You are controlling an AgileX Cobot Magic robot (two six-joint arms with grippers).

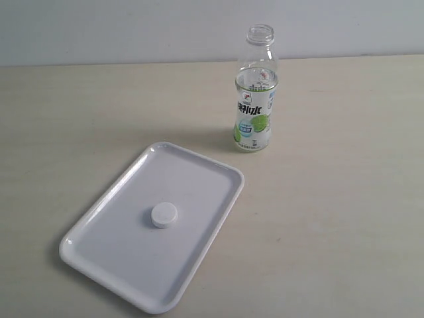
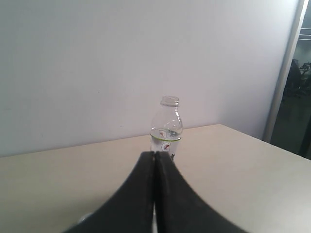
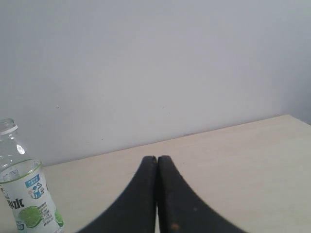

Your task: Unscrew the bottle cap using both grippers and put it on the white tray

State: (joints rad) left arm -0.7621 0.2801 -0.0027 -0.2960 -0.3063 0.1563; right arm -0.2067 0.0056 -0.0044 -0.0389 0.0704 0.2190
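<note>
Already the bottle cap [image 1: 163, 216] lay flat on the white tray [image 1: 112, 232], near the tray's middle and well clear of its rim, so by my reading the task looked finished. The bottle [image 1: 254, 99] stood upright and uncapped on the table [image 1: 344, 199], just beyond the tray's far corner and not touching it. Neither arm showed in the exterior view. In the wrist views the left gripper [image 2: 155, 158] and the right gripper [image 3: 157, 160] each had its 2 fingers pressed together with nothing between them.

Risk seemed small and came mostly from the bottle. It looked light and its neck was open, so an arm sweeping past the far side of the tray could tip it. Whether it held liquid could not be told. A knock to the tray might also slide the cap across the glossy floor, though the low rim would probably stop it.

Around the tray there was only bare table, with a plain wall [image 1: 132, 26] beyond the bottle. Nothing stood in the way, though the left gripper pointed straight at the bottle.
</note>
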